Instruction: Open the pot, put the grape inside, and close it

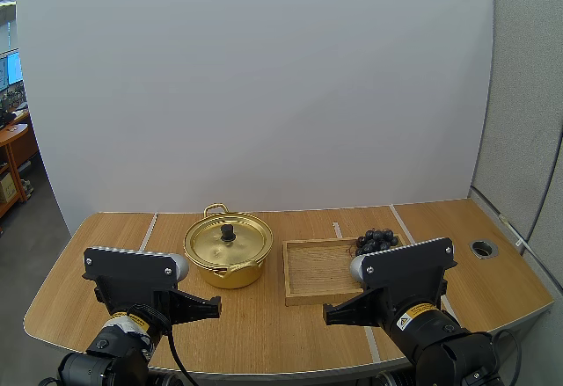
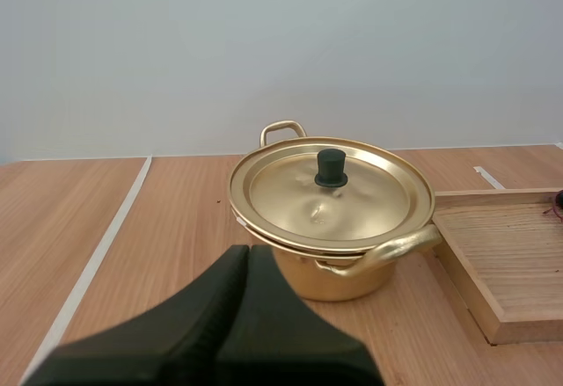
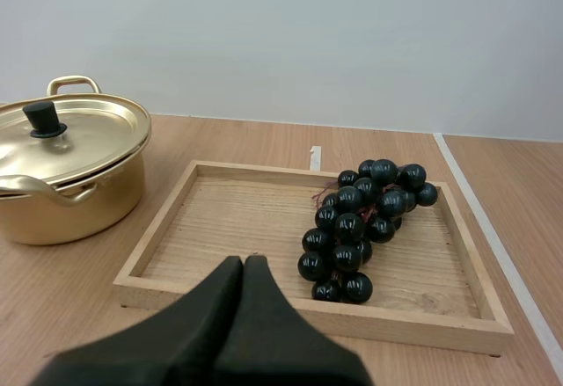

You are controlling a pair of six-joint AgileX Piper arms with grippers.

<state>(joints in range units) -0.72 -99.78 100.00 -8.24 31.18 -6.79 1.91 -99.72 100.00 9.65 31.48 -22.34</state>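
Observation:
A gold pot stands left of centre on the table, its lid on, with a black knob. To its right a bunch of dark grapes lies in the far right part of a wooden tray. My left gripper hangs short of the pot, its fingers shut on nothing; it shows as one dark wedge in front of the pot. My right gripper is shut too, just short of the tray's near rim, with the grapes beyond it.
Pale tape lines run across the wooden table. A round cable hole sits at the far right. The pot and the tray stand close side by side, with bare tabletop in front of both.

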